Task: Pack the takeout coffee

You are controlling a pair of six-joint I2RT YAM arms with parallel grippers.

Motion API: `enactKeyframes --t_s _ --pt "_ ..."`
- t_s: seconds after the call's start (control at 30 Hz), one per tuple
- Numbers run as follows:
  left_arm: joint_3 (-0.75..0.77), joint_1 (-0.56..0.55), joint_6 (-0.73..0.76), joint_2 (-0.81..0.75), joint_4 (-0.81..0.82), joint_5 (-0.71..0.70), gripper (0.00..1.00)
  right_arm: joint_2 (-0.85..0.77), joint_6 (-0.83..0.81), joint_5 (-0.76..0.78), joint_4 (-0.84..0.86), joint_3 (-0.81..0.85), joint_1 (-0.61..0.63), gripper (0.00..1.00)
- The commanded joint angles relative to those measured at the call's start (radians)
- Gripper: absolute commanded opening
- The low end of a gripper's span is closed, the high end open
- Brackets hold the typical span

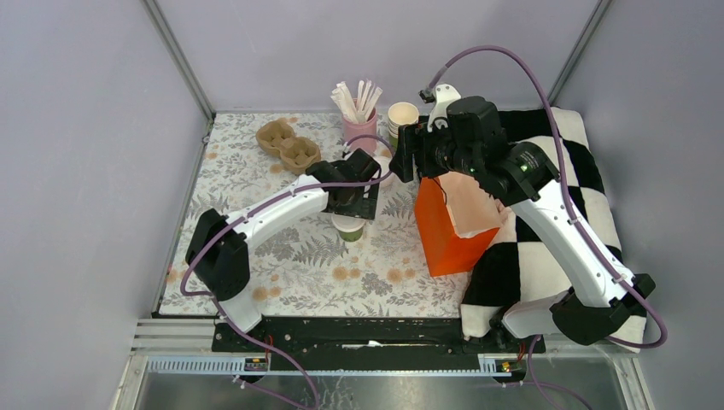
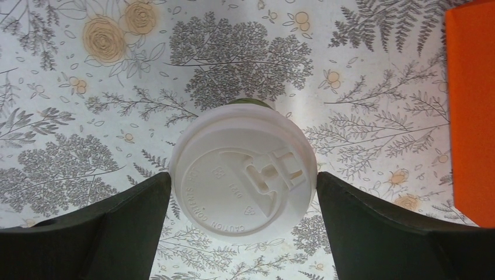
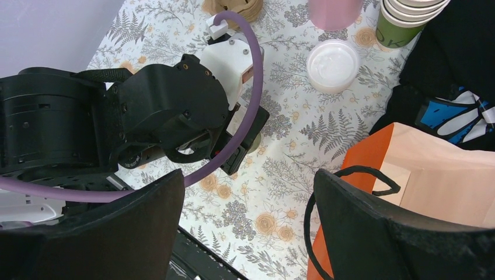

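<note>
The small green-sided paper cup (image 1: 348,229) is standing upright on the floral tablecloth (image 1: 299,265) at the middle of the top view. It is already wearing its round white plastic lid (image 2: 233,192), so it is sitting ready to be lifted. The left gripper (image 2: 244,185) is hanging directly over it with its claw spread wide. One finger is sitting at each side of the lid's rim, very close; whether either is touching I cannot tell. That straddle is probably lining up a squeeze on the cup.

Just right of the cup, the tall orange paper bag (image 1: 444,235) is standing with its mouth gaping upward. The right gripper (image 3: 248,181) is hovering beside that mouth, claw wide and holding nothing, perhaps waiting to steady the bag.

Room is looking tight. The bag's near edge is lying close to the cup, and the two wrists are crowding together above it. The freest path is looking to be straight up, then right over the bag's rim.
</note>
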Motion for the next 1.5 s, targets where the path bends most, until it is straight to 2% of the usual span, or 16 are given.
enactKeyframes --t_s 0.0,0.17,0.27,0.5,0.67,0.87,1.1,1.27,1.47 --pt "-0.03 0.003 0.011 -0.022 -0.067 -0.092 0.96 -0.022 0.008 -0.014 0.033 -0.001 -0.006 0.87" --pt "-0.056 0.019 0.012 -0.047 -0.085 -0.146 0.96 -0.019 0.008 -0.018 0.032 -0.003 -0.006 0.87" --pt "-0.102 0.067 0.019 -0.073 -0.081 -0.156 0.96 -0.019 0.006 -0.019 0.033 -0.004 -0.006 0.87" --pt "-0.224 0.236 0.08 -0.171 -0.056 -0.207 0.96 -0.016 0.003 -0.025 0.03 0.004 -0.005 0.87" --pt "-0.286 0.376 0.145 -0.246 -0.004 -0.188 0.95 -0.012 0.004 -0.037 0.028 0.013 -0.006 0.87" --pt "-0.32 0.505 0.204 -0.248 -0.005 -0.233 0.95 -0.009 0.001 -0.043 0.018 0.019 -0.006 0.87" --pt "-0.361 0.63 0.276 -0.251 -0.013 -0.348 0.96 -0.01 0.0 -0.047 0.014 0.019 -0.006 0.87" --pt "-0.386 0.715 0.31 -0.279 0.001 -0.352 0.96 -0.01 -0.004 -0.052 0.013 0.02 -0.006 0.87" --pt "-0.381 0.726 0.3 -0.3 0.003 -0.269 0.99 -0.007 -0.006 -0.059 0.014 0.03 -0.005 0.87"
